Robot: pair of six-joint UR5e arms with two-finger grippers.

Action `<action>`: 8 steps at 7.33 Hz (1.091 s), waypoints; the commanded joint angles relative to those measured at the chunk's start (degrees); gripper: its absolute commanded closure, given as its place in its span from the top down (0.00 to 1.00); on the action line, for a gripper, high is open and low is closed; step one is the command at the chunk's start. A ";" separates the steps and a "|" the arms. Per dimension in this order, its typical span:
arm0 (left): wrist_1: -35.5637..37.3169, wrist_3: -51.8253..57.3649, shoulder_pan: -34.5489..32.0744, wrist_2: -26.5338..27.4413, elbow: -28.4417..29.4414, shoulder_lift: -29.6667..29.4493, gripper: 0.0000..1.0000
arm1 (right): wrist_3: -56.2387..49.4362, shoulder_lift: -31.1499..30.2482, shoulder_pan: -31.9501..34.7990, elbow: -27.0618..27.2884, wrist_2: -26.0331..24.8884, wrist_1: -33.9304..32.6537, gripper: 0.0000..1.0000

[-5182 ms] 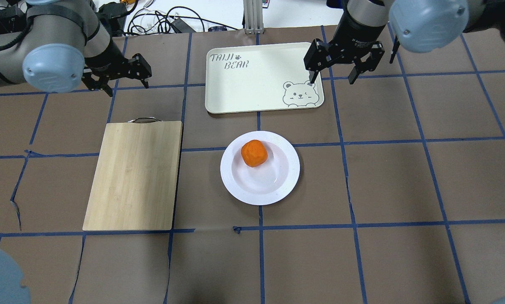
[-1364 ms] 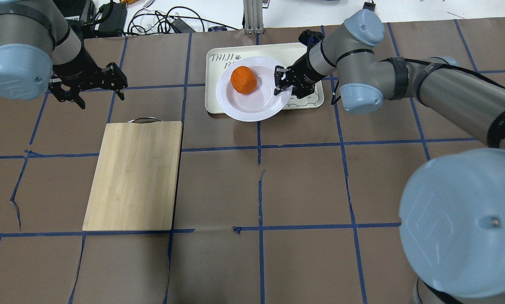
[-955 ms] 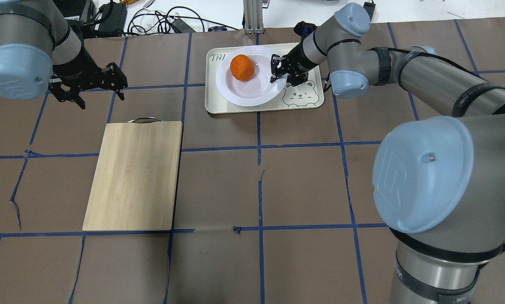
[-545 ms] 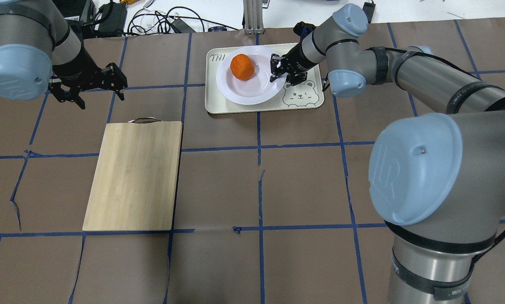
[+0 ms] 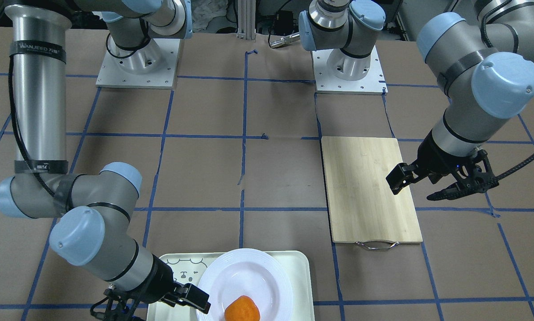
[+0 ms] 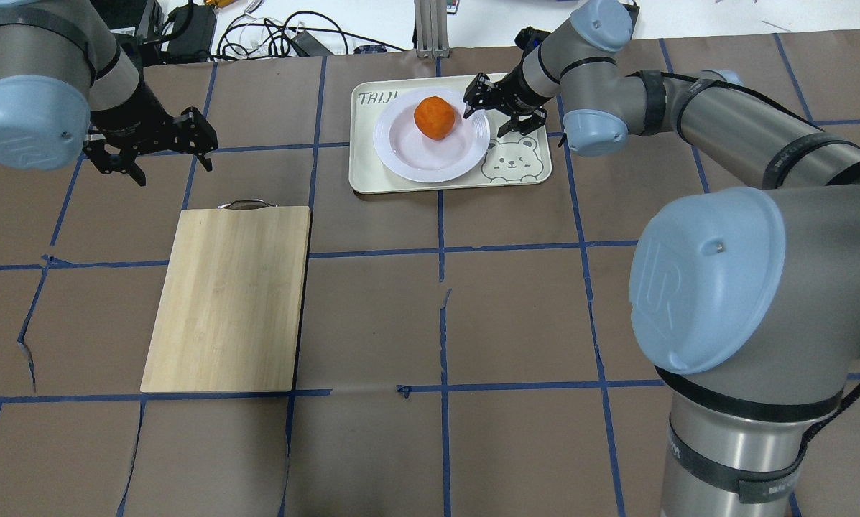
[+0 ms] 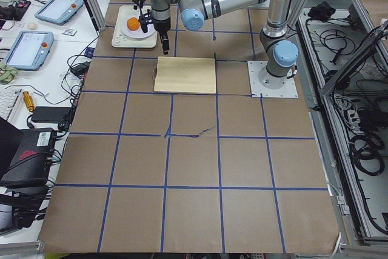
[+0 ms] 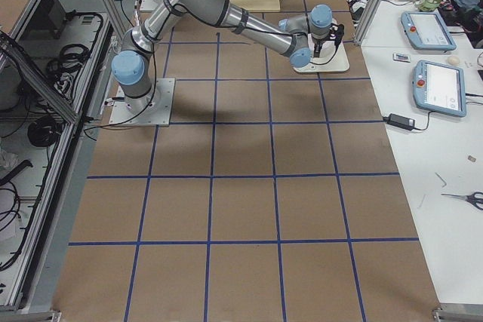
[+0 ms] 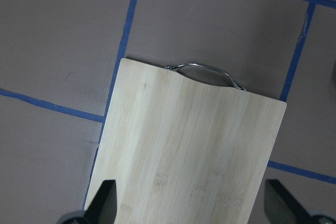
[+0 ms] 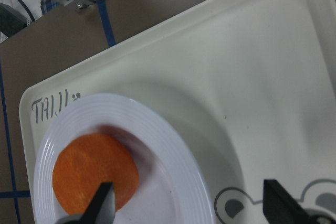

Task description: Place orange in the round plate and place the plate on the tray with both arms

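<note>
The orange [image 6: 434, 118] [image 5: 242, 310] [image 10: 94, 171] lies in the white round plate [image 6: 415, 154] [image 5: 244, 276] [image 10: 173, 182], toward its far rim. The plate rests flat on the mint-white tray [image 6: 372, 176] [image 5: 298, 285] [image 10: 236, 77], beside the bear drawing. My right gripper [image 6: 485, 120] hovers open at the plate's right rim, holding nothing; in the right wrist view its fingertips [image 10: 102, 203] frame the plate from above. My left gripper [image 6: 173, 169] [image 5: 427, 189] hangs open and empty, far left of the tray, above the far end of the cutting board.
A bamboo cutting board [image 6: 228, 298] [image 5: 369, 187] [image 9: 194, 150] with a metal handle lies left of centre. Cables [image 6: 271, 36] and an aluminium post [image 6: 430, 29] sit just beyond the tray. The right arm's big elbow [image 6: 710, 280] hangs over the near right of the table.
The right gripper carried the plate from the table's middle onto the tray, then opened and let go of its rim. The orange stayed toward the plate's far rim. The left arm barely moved.
</note>
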 commanded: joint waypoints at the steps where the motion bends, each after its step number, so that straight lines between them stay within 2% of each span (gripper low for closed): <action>1: -0.08 -0.17 0.00 -0.04 0.09 0.07 1.00 | -5.66 -7.03 -1.57 -3.50 -3.70 14.49 1.00; 2: -0.08 -0.18 0.00 -0.04 0.26 0.16 1.00 | -11.15 -13.52 -1.58 -3.17 -7.83 27.07 1.00; 4: -0.08 -0.53 -0.96 -0.22 0.87 0.42 1.00 | -23.98 -26.61 -1.40 -2.11 -20.54 43.02 1.00; 5: -0.08 -0.09 -1.14 -0.31 1.40 1.29 1.00 | -25.08 -31.99 -1.31 -1.06 -24.09 48.84 1.00; 6: -0.08 0.00 -1.14 -0.74 1.49 2.17 1.00 | -25.01 -35.78 -1.14 0.86 -24.30 52.38 1.00; 8: -0.17 0.00 -1.32 -0.92 1.58 4.45 1.00 | -23.70 -37.31 -0.52 3.25 -24.22 51.54 1.00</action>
